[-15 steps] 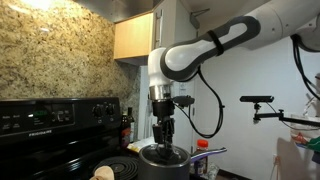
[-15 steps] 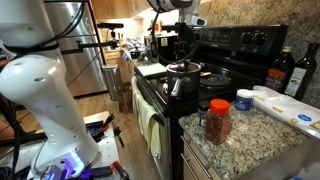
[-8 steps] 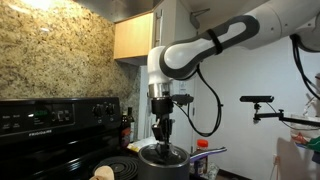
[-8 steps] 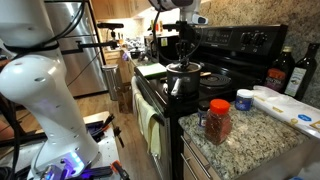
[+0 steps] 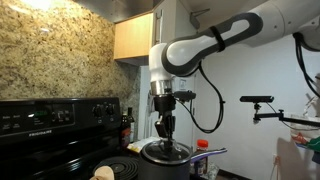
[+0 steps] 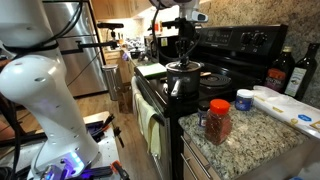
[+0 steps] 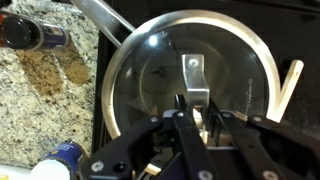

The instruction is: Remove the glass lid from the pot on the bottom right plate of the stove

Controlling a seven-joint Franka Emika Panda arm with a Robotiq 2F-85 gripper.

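The glass lid (image 7: pixel 190 70) is round with a metal rim and lies on the dark pot (image 6: pixel 182 82), on the black stove (image 6: pixel 240 45) at its front corner beside the counter. My gripper (image 7: pixel 198 108) points straight down, shut on the small metal handle (image 7: pixel 194 72) at the lid's centre. Both exterior views show the gripper (image 5: pixel 165 132) upright over the lid (image 5: pixel 165 149) and pot (image 5: pixel 165 165). The pot's long handle (image 7: pixel 105 20) runs off toward the counter. Whether the lid rests on the rim or hangs just above it I cannot tell.
A granite counter (image 7: pixel 40 100) borders the stove, with a dark bottle (image 7: pixel 25 32), a white-capped blue container (image 6: pixel 244 100) and a red-lidded jar (image 6: pixel 217 120). A tan round object (image 5: pixel 112 172) sits on a neighbouring burner. A pale stick (image 7: pixel 292 85) lies beside the pot.
The jaws have closed onto the lid's handle. The arm has stayed nearly in place above the pot.
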